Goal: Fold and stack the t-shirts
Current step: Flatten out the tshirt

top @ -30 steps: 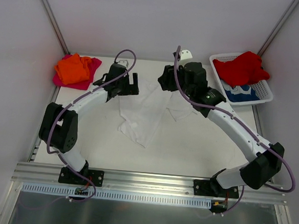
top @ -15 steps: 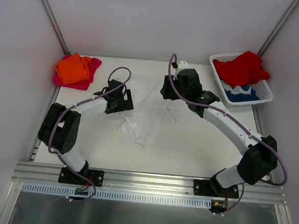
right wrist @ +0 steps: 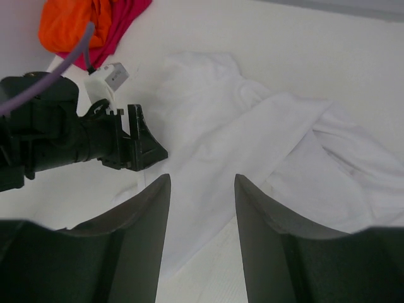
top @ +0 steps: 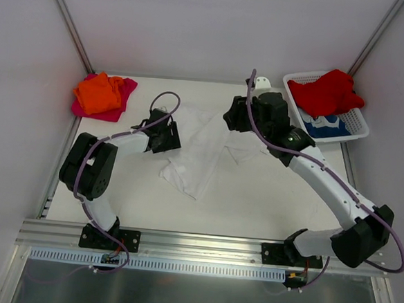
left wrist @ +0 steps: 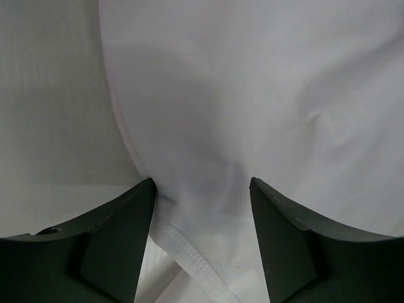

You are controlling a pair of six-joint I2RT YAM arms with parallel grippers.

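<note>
The white t-shirt (top: 195,154) lies crumpled and half spread out in the middle of the table (top: 268,198), so I'll place everything else off that.

The left gripper (left wrist: 202,240) is down at the shirt's left edge. Its jaws are partly open and straddle the hem, with cloth bunched between the fingers (left wrist: 120,240) but not pinched.

The right gripper (right wrist: 202,233) hangs above the shirt's far-right part, jaws partly open, nothing in them.

Well off to the shirt's far left, an orange t-shirt (top: 98,92) sits piled on a magenta-pink one (top: 126,89). Well off to its far right, a white mesh basket (top: 356,124) holds a red t-shirt (top: 327,91) and a blue-and-white one (top: 325,125).
</note>
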